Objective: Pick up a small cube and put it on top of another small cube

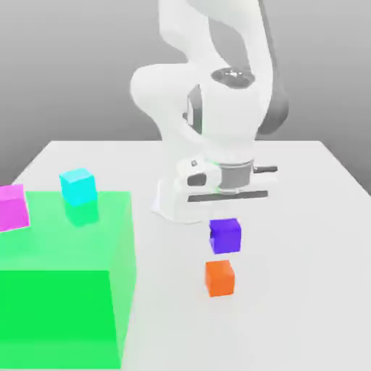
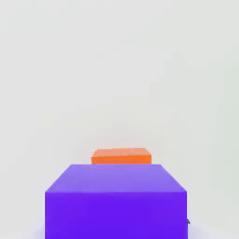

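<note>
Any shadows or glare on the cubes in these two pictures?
Exterior view: flat, even light, no glare; small purple cube and small orange cube cast no clear shadow on the white table. Hand view: purple cube's top is paler than its front.

Pale white table (image 1: pixel 319 217) under soft even light, plain grey backdrop (image 1: pixel 65 65) behind.

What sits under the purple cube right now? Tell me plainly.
In the exterior view the purple cube hangs above the orange cube, a gap between them. The purple cube's underside is hidden.
</note>
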{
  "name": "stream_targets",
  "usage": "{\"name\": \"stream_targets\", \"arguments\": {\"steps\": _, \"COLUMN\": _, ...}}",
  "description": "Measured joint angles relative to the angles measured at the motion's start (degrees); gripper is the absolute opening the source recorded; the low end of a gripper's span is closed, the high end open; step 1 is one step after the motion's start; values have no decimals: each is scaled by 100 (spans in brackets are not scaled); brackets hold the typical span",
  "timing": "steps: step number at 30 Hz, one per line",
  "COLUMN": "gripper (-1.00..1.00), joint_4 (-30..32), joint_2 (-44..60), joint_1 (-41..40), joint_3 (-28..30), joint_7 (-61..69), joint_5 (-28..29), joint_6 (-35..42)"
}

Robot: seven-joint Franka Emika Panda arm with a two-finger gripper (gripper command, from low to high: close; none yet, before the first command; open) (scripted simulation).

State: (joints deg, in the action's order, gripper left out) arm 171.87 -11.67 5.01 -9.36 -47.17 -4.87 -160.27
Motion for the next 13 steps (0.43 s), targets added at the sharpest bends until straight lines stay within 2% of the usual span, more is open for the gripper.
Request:
{"name": "stream_targets", "arguments": {"steps": 4, "gripper": -100, "joint_4": -23, "joint_2": 811, "joint_1": -86, "joint_3": 2, "joint_7": -190, "joint_5": 276, "joint_6": -786}}
{"name": "stream_targets", "arguments": {"steps": 5, "gripper": 100, "joint_4": -28, "joint_2": 960, "joint_1": -103, "joint_3": 17, "joint_7": -239, "joint_5": 350, "joint_6": -929}}
{"name": "stream_targets", "arguments": {"steps": 11, "gripper": 100, "joint_4": -30, "joint_2": 1035, "joint_1": -111, "joint_3": 16, "joint_7": -260, "joint_5": 383, "joint_6": -1001}}
{"name": "stream_targets", "arguments": {"steps": 13, "gripper": 100, "joint_4": -23, "joint_2": 832, "joint_1": -62, "joint_3": 29, "joint_7": -194, "joint_5": 286, "joint_6": -806}}
